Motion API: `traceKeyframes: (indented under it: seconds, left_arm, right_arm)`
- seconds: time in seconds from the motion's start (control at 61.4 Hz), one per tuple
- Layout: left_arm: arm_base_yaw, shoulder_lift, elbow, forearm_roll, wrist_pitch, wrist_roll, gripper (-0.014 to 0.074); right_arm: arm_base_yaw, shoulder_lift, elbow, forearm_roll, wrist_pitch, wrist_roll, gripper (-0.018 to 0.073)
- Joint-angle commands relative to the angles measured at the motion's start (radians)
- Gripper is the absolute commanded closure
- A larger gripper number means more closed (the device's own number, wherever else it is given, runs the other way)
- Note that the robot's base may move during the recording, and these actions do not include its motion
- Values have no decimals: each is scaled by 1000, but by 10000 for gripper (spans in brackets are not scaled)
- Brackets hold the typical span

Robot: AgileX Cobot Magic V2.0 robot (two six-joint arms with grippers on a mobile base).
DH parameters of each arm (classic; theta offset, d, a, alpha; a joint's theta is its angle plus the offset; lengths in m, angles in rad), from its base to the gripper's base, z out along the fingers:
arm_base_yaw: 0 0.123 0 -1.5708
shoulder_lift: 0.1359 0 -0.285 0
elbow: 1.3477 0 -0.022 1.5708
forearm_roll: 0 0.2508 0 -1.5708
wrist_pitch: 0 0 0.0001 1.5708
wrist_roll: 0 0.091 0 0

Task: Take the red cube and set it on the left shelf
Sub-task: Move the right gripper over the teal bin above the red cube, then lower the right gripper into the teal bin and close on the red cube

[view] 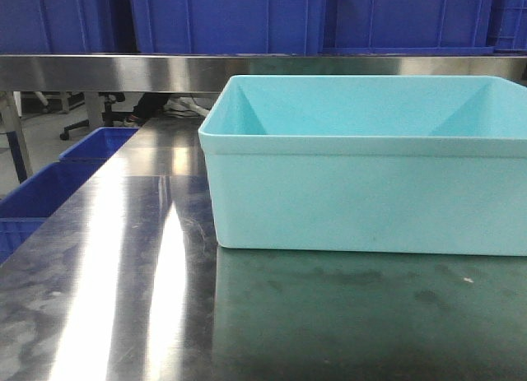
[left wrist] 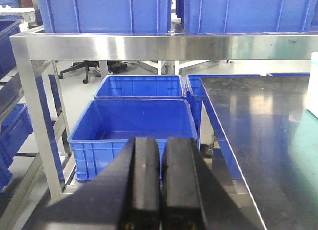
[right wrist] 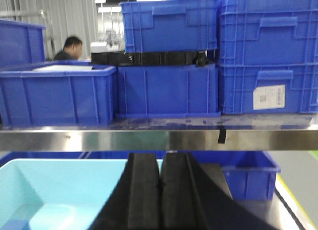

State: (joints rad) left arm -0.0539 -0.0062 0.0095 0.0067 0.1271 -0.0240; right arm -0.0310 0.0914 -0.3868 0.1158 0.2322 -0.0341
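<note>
Both end effectors were clenched on nothing. The left end effector had its two black fingers pressed together with only a thin seam between them. The right end effector looked the same in its own wrist view.

A shiny steel worktop filled the lower part of the front view. The left end effector hung off its left edge, over the floor. The shelf ran as a flat steel rail across the back, above the worktop's far end. It carried large ribbed shelf crates of blue plastic, side by side. Left of the worktop, floor crates of the same blue stood open, one behind the other.

A turquoise tub stood upright on the right half of the worktop. Its near wall hid its floor from the front camera. The right end effector moved just over the tub's right rim, facing the rail.

The red cube's place could not be told from any view.

A man's head showed behind the crates at left. A white label sat on one stacked crate.
</note>
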Motion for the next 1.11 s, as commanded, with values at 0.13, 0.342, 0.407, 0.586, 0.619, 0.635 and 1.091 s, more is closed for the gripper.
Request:
traceKeyframes:
  seconds: [0.13,0.342,0.407,0.586,0.619,0.635,1.091]
  left_arm:
    - [-4,-15,23,-7,-88,-1,495]
    - [-4,-15,23,-7,-88,-1,495]
    - [-4,-15,23,-7,-88,-1,495]
    - [-4,-15,23,-7,-88,-1,495]
    - [-4,-15,23,-7,-88,-1,495]
    - [-4,-15,23,-7,-88,-1,495]
    - [-4,-15,23,-7,-88,-1,495]
  right_arm:
    - [88,242,-315,2,180,-14,517]
    - [256,530,-582,2,472,-29,517]
    - [285,623,-651,2,535,-29,501]
    - [311,873,-773,3,638,-29,365]
    - [311,917,-789,3,640,-29,327]
    - [311,934,-797,3,640,-29,312]
    - [309,1401,-976,23,625,16,69]
